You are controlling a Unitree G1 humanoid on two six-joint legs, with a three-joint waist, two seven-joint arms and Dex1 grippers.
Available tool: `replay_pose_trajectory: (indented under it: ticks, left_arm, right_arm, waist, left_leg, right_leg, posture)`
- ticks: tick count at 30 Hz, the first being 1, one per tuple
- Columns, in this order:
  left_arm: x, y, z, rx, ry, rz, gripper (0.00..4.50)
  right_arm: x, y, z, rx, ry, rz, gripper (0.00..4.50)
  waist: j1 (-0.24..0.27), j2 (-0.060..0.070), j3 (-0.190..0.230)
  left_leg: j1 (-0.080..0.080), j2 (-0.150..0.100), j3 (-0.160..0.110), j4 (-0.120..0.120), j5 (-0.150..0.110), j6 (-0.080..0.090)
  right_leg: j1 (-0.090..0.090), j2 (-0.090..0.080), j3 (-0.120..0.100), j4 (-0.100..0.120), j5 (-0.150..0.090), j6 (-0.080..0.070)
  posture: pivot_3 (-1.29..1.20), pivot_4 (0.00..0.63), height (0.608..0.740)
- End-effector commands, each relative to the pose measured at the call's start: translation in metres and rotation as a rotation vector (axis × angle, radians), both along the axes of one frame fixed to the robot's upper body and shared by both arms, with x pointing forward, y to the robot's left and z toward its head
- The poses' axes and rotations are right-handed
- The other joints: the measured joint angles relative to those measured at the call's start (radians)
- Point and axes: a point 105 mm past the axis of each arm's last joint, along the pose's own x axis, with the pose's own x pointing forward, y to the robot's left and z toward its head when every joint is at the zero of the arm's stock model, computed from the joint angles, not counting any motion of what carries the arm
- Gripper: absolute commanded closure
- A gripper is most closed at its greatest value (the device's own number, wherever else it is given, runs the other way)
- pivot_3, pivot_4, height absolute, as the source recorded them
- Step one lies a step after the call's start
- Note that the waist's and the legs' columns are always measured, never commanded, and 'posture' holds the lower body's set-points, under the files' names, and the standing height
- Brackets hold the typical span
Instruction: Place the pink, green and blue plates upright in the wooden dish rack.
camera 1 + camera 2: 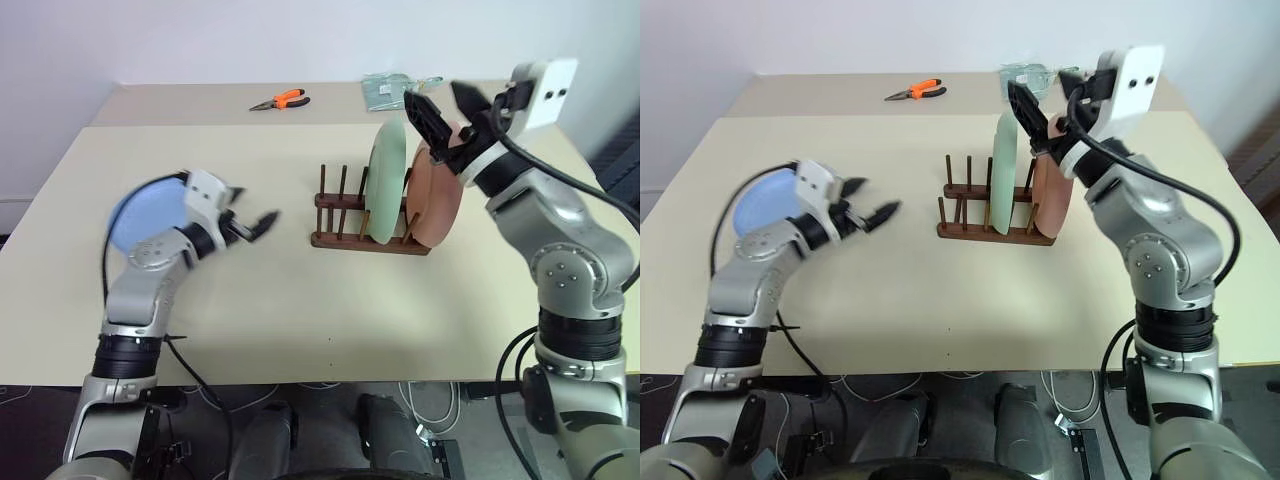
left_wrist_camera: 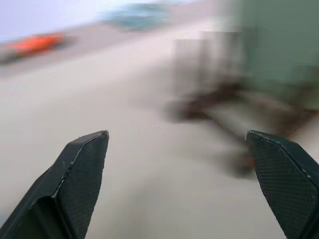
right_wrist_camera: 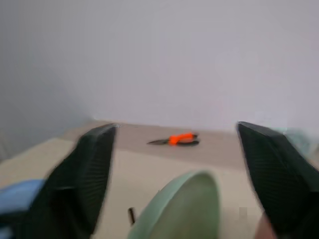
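Note:
The wooden dish rack stands mid-table. The green plate is upright between its pegs, and the pink plate stands upright at the rack's right end, just beside the green one. My right gripper hovers open just above the tops of these two plates, holding nothing; its wrist view looks down on the green plate's rim. The blue plate lies flat at the table's left, partly hidden behind my left arm. My left gripper is open and empty, pointing toward the rack from the left.
Orange-handled pliers and a clear plastic packet lie on the far table behind the rack. Bare tabletop stretches in front of the rack to the near edge.

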Motion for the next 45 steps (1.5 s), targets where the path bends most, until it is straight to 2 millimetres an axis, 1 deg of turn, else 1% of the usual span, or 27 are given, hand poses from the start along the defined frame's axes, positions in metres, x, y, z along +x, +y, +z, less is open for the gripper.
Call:
replay_pose_trajectory:
  ticks: [1,2,3,4,5,6,9,11,13,14,16,19,20,22,23,25,27,28,31,33,34,36,38,41,45]
  left_arm:
    - [0.009,0.088,0.021,-0.048,-0.069,0.451,0.00]
    - [0.008,0.104,0.022,-0.061,-0.067,0.536,0.00]
    - [0.004,0.125,0.021,-0.062,-0.055,0.641,0.00]
    - [-0.001,0.141,0.017,-0.053,-0.036,0.728,0.00]
    - [-0.006,0.154,0.012,-0.056,-0.006,0.806,0.00]
    - [-0.009,0.160,0.008,-0.058,0.015,0.851,0.00]
    - [-0.016,0.169,0.000,-0.084,0.060,0.918,0.00]
    - [-0.021,0.168,-0.019,-0.188,0.159,0.935,0.00]
    - [-0.023,0.162,-0.034,-0.297,0.250,0.923,0.00]
    - [-0.024,0.161,-0.039,-0.371,0.281,0.927,0.24]
    - [-0.026,0.160,-0.044,-0.463,0.312,0.944,0.89]
    - [-0.023,0.152,-0.049,-0.604,0.355,0.909,2.40]
    - [-0.022,0.149,-0.050,-0.651,0.365,0.897,2.98]
    - [-0.019,0.147,-0.048,-0.713,0.366,0.891,4.01]
    - [-0.016,0.145,-0.043,-0.708,0.340,0.873,4.43]
    - [-0.007,0.135,-0.014,-0.632,0.212,0.783,4.43]
    - [0.001,0.107,0.027,-0.559,0.060,0.622,4.43]
    - [0.003,0.089,0.048,-0.525,-0.003,0.527,4.43]
    - [-0.001,0.047,0.090,-0.456,-0.126,0.326,4.43]
    - [-0.007,0.025,0.111,-0.446,-0.175,0.225,4.43]
    - [-0.010,0.017,0.118,-0.434,-0.191,0.186,4.43]
    - [-0.015,0.006,0.125,-0.407,-0.208,0.128,4.43]
    - [-0.020,-0.001,0.129,-0.397,-0.211,0.085,4.43]
    - [-0.027,-0.008,0.128,-0.385,-0.200,0.045,4.50]
    - [-0.030,-0.006,0.122,-0.360,-0.182,0.047,4.50]
  right_arm:
    - [-0.024,0.032,0.022,-0.264,-0.204,0.074,0.05]
    - [-0.027,0.041,0.019,-0.324,-0.224,0.095,0.05]
    - [-0.032,0.056,0.009,-0.416,-0.245,0.143,0.05]
    - [-0.036,0.070,-0.004,-0.496,-0.253,0.189,0.05]
    - [-0.039,0.081,-0.017,-0.558,-0.256,0.230,0.05]
    - [-0.041,0.087,-0.025,-0.594,-0.258,0.254,0.05]
    - [-0.044,0.100,-0.041,-0.624,-0.256,0.297,0.05]
    - [-0.049,0.115,-0.057,-0.620,-0.236,0.354,0.05]
    - [-0.053,0.125,-0.068,-0.618,-0.226,0.388,0.05]
    - [-0.054,0.126,-0.070,-0.615,-0.222,0.395,0.01]
    - [-0.054,0.127,-0.072,-0.609,-0.218,0.398,0.00]
    - [-0.053,0.125,-0.073,-0.604,-0.210,0.384,0.00]
    - [-0.051,0.124,-0.074,-0.605,-0.207,0.377,0.00]
    - [-0.050,0.122,-0.076,-0.613,-0.192,0.380,0.00]
    - [-0.050,0.121,-0.077,-0.614,-0.181,0.386,0.00]
    - [-0.050,0.121,-0.079,-0.625,-0.164,0.403,0.00]
    - [-0.050,0.124,-0.078,-0.696,-0.212,0.391,0.00]
    - [-0.048,0.127,-0.079,-0.761,-0.261,0.370,0.00]
    - [-0.042,0.137,-0.081,-0.885,-0.370,0.331,0.00]
    - [-0.033,0.145,-0.080,-0.941,-0.430,0.289,0.00]
    - [-0.027,0.148,-0.081,-0.979,-0.463,0.262,0.00]
    - [-0.018,0.153,-0.082,-1.038,-0.528,0.210,0.00]
    - [-0.009,0.157,-0.081,-1.053,-0.565,0.170,0.00]
    - [0.003,0.160,-0.083,-1.115,-0.627,0.118,0.90]
    - [0.004,0.161,-0.080,-1.112,-0.655,0.110,2.98]
  waist:
    - [-0.003,0.000,0.000]
    - [-0.005,-0.001,0.000]
    - [-0.006,-0.001,0.000]
    - [-0.007,-0.002,-0.001]
    - [-0.006,-0.002,-0.001]
    - [-0.004,-0.003,-0.001]
    - [0.010,-0.007,-0.001]
    - [0.015,-0.010,-0.002]
    - [0.017,-0.011,-0.002]
    - [0.018,-0.011,-0.002]
    - [0.018,-0.011,-0.002]
    - [0.018,-0.013,-0.002]
    - [0.019,-0.013,-0.002]
    - [0.019,-0.013,-0.002]
    - [0.020,-0.014,-0.002]
    - [0.019,-0.014,-0.002]
    - [0.021,-0.015,-0.001]
    - [0.022,-0.016,-0.001]
    - [0.022,-0.016,-0.001]
    - [0.016,-0.016,-0.001]
    - [0.008,-0.016,-0.001]
    - [-0.006,-0.016,-0.001]
    - [-0.010,-0.015,-0.001]
    - [-0.012,-0.015,-0.001]
    - [-0.005,-0.015,-0.001]
  left_leg:
    - [0.000,0.000,0.000,0.000,0.000,0.000]
    - [0.000,0.000,0.000,-0.001,0.000,0.000]
    - [0.000,0.000,0.000,-0.001,0.000,0.000]
    - [0.000,0.000,0.000,-0.002,0.000,0.000]
    - [0.000,0.000,0.000,-0.002,0.000,0.000]
    - [0.000,0.001,0.000,-0.002,0.000,0.000]
    - [-0.001,-0.001,-0.001,0.001,0.000,-0.001]
    - [-0.001,-0.002,-0.002,0.002,0.000,-0.001]
    - [-0.001,-0.002,-0.002,0.001,0.000,-0.001]
    - [-0.001,-0.002,-0.002,0.001,0.000,-0.001]
    - [-0.001,-0.001,-0.003,0.001,0.001,-0.002]
    - [0.000,-0.001,-0.003,0.000,0.001,-0.003]
    - [0.000,-0.001,-0.003,0.000,0.001,-0.003]
    - [0.000,-0.001,-0.003,0.000,0.001,-0.003]
    - [-0.001,-0.001,-0.003,0.000,0.001,-0.003]
    - [0.000,-0.001,-0.003,0.000,0.001,-0.003]
    - [-0.001,-0.001,-0.002,0.000,0.001,-0.004]
    - [-0.001,-0.001,-0.003,0.000,0.002,-0.004]
    - [-0.002,-0.001,-0.002,0.001,0.002,-0.004]
    - [-0.001,-0.001,-0.002,0.000,0.002,-0.004]
    - [-0.001,-0.001,-0.002,-0.001,0.002,-0.004]
    - [0.000,-0.001,-0.001,-0.001,0.002,-0.004]
    - [0.001,0.000,0.000,-0.002,0.002,-0.004]
    - [0.000,0.000,-0.001,-0.002,0.002,-0.005]
    - [-0.001,0.000,-0.001,-0.002,0.002,-0.005]
  right_leg:
    - [0.000,0.000,0.000,0.000,0.000,0.000]
    - [-0.001,0.000,0.000,0.000,0.000,0.001]
    - [-0.001,0.000,0.000,0.000,-0.001,0.001]
    - [-0.001,0.000,0.000,0.000,0.000,0.001]
    - [-0.002,0.000,0.000,0.000,-0.001,0.001]
    - [-0.002,0.000,0.000,0.000,-0.001,0.001]
    - [-0.001,-0.001,0.000,0.000,0.000,0.001]
    - [0.000,-0.001,-0.001,0.000,0.001,0.000]
    - [0.000,-0.002,-0.001,0.000,0.001,0.000]
    - [0.000,-0.002,-0.001,0.001,0.001,0.000]
    - [0.000,-0.001,-0.001,0.001,0.001,0.000]
    - [-0.001,-0.001,-0.002,0.001,0.001,-0.001]
    - [-0.001,-0.001,-0.002,0.001,0.001,-0.001]
    - [0.000,-0.001,-0.002,0.001,0.001,-0.001]
    - [0.000,-0.001,-0.002,0.001,0.001,-0.001]
    - [0.000,-0.001,-0.002,0.001,0.001,-0.001]
    - [-0.001,-0.001,-0.002,0.001,0.001,-0.001]
    - [-0.001,-0.001,-0.002,0.001,0.001,-0.001]
    - [-0.001,-0.001,-0.002,0.001,0.001,-0.001]
    - [-0.001,-0.001,-0.002,0.000,0.001,-0.001]
    - [-0.001,-0.001,-0.002,0.000,0.001,-0.001]
    - [-0.001,-0.001,-0.001,0.001,0.001,-0.001]
    - [-0.001,0.000,-0.001,0.001,0.001,-0.001]
    - [-0.003,0.001,-0.001,0.002,0.002,-0.002]
    - [-0.003,0.001,0.000,0.001,0.002,-0.002]
  posture:
    - [0.00,0.150,0.740]
    - [0.00,0.150,0.740]
    - [0.00,0.150,0.740]
    - [0.00,0.150,0.740]
    - [0.00,0.150,0.740]
    - [0.00,0.150,0.740]
    - [0.00,0.150,0.740]
    - [0.00,0.150,0.740]
    - [0.00,0.150,0.740]
    - [0.00,0.150,0.740]
    - [0.00,0.150,0.740]
    - [0.00,0.150,0.740]
    - [0.00,0.150,0.740]
    - [0.00,0.150,0.740]
    - [0.00,0.150,0.740]
    - [0.00,0.150,0.740]
    - [0.00,0.150,0.740]
    - [0.00,0.150,0.740]
    - [0.00,0.150,0.740]
    - [0.00,0.150,0.740]
    - [0.00,0.150,0.740]
    - [0.00,0.150,0.740]
    - [0.00,0.150,0.740]
    - [0.00,0.150,0.740]
    - [0.00,0.150,0.740]
